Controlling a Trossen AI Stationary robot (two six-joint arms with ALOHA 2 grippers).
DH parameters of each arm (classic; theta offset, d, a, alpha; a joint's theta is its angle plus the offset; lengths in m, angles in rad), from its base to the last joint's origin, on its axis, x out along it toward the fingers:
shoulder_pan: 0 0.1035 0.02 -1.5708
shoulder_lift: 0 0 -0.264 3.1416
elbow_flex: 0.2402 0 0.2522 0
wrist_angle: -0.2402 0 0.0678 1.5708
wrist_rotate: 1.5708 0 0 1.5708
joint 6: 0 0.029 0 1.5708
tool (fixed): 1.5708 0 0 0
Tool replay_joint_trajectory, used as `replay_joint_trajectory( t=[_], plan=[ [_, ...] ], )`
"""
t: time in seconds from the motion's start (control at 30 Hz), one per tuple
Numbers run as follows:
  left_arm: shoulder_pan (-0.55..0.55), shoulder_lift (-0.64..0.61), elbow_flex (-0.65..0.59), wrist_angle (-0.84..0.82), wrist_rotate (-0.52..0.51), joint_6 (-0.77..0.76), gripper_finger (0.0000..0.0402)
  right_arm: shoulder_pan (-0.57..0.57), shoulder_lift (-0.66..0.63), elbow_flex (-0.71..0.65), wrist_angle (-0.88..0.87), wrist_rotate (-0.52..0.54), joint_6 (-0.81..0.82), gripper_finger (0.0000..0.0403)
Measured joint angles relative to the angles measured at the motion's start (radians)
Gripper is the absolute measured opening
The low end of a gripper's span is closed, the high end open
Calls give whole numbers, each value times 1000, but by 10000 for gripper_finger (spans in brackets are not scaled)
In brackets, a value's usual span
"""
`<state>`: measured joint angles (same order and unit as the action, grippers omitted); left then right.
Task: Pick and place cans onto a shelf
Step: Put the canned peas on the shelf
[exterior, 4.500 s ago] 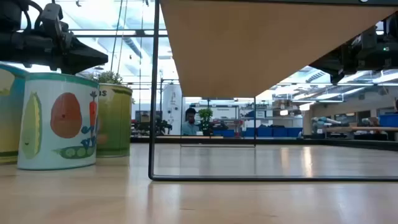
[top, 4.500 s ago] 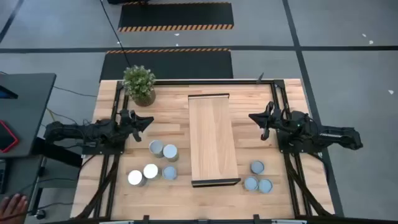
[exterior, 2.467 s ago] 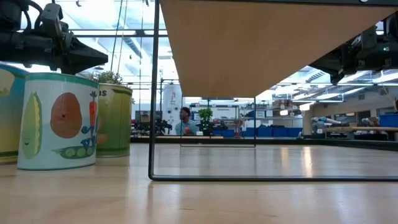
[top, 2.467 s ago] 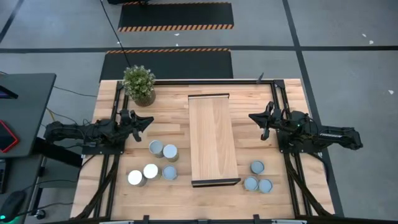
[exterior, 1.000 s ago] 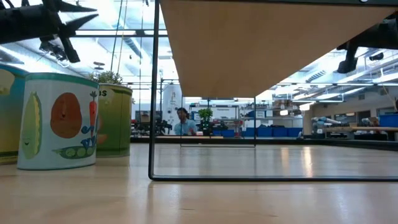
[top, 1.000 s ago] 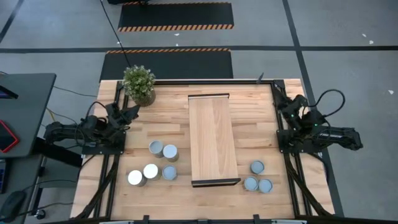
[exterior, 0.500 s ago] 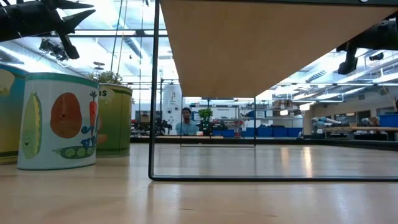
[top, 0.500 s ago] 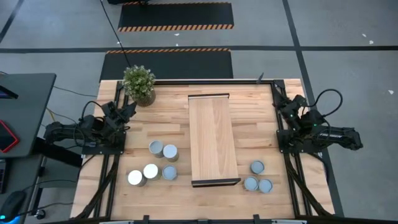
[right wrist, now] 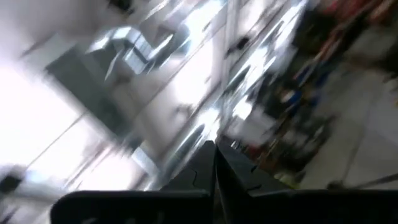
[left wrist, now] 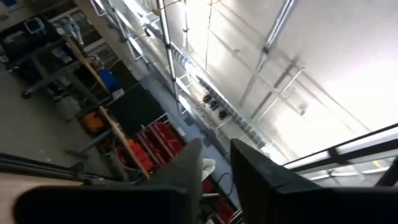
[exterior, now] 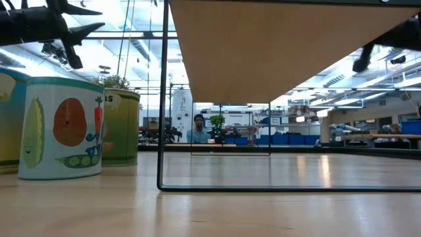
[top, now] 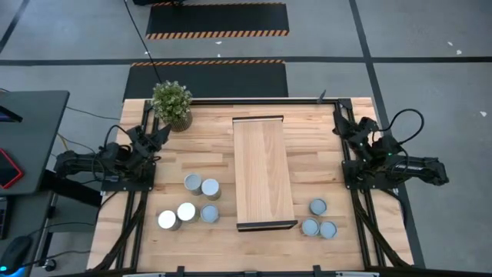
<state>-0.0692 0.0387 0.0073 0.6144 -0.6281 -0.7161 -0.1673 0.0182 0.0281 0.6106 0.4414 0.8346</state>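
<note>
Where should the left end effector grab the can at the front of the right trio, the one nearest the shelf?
Take that can by its round side wall, coming straight down from above. It stands upright with its flat top up. One other can sits just behind it and the other beside it on the right, so set the fingers diagonally, where the back left and the front right look clear.

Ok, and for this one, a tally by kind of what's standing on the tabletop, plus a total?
Cans: 8, five left of the shelf, three right of it.
Shelf: 1, nothing on it.
Potted plant: 1, at the far left corner.
Total: 10.
</note>
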Motion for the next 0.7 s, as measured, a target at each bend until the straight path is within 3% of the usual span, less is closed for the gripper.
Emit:
replay_joint_trajectory(
  t=[0.1, 0.27, 0.53, 0.7],
  plan=[
    [0, 2, 19, -90, 6, -3, 156, 7, 33, 92, -139, -170, 21, 25],
    [0, 1, 90, -215, 42, 11, 217, 38, 145, 332, -667, -308, 29, 39],
    [0, 1, 213, -396, 64, 33, 231, 119, 436, 669, -1294, -563, -51, 80],
    [0, 1, 235, -420, 64, 32, 231, 218, 639, 779, -1509, -739, -76, 129]
  ],
)
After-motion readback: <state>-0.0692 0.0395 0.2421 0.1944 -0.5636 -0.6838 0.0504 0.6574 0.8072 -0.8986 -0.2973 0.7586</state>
